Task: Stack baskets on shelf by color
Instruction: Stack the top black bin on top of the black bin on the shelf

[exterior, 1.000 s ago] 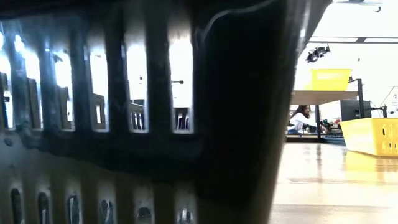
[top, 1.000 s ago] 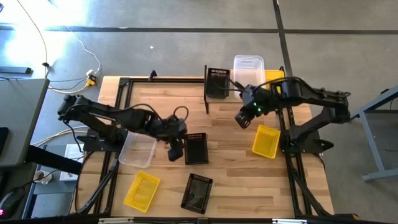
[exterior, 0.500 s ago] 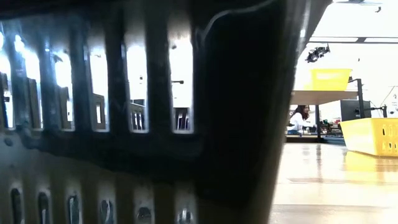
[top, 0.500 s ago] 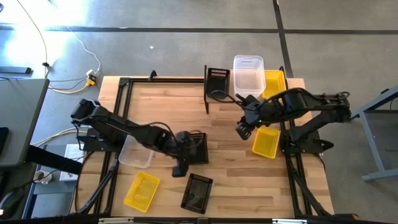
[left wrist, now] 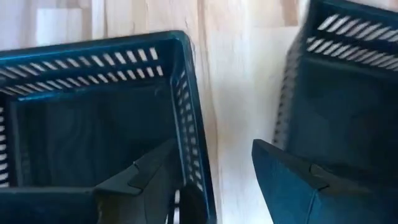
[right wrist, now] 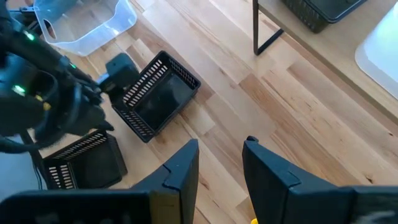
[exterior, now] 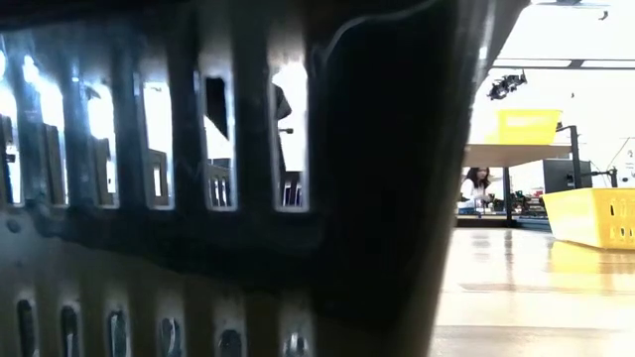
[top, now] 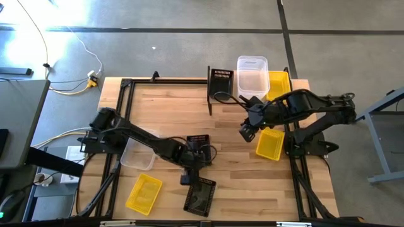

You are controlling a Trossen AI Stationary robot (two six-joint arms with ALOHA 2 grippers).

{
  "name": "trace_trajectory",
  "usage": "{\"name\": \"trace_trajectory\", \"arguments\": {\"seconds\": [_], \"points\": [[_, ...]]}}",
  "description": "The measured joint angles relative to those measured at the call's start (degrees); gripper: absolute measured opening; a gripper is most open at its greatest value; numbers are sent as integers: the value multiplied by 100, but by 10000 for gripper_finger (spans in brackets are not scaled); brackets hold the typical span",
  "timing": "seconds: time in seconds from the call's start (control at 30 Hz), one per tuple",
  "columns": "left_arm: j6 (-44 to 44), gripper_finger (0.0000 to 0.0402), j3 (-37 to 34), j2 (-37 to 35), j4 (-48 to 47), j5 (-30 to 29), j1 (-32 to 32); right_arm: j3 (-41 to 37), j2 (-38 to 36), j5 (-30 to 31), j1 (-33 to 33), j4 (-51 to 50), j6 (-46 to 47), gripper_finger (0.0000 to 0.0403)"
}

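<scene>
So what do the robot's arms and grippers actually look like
Both arms are dark, slim and jointed, with black cables looping beside them. The left gripper and right gripper each have two flat, angular black fingers. A green light glows on the left arm's wrist.

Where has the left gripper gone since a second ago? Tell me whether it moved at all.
Yes. The left gripper moved toward the table's near edge, past the middle black basket, to the gap before the near black basket.
</scene>
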Motion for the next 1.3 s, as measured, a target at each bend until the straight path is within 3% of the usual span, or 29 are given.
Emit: {"name": "trace_trajectory", "arguments": {"seconds": [0.27, 0.6, 0.87, 1.3], "points": [[-1, 183, -3, 318, -80, -225, -7, -2, 1, -20, 0, -2, 0, 110], [-4, 12, 3, 163, -125, 0, -55, -2, 0, -12, 0, -17, -2, 110], [-4, 4, -2, -475, -323, 7, -50, -2, 0, 167, 0, -46, -48, 110], [781, 2, -7, -2389, -383, -1176, 401, -4, -2, 1122, 0, -71, 450, 110]]}}
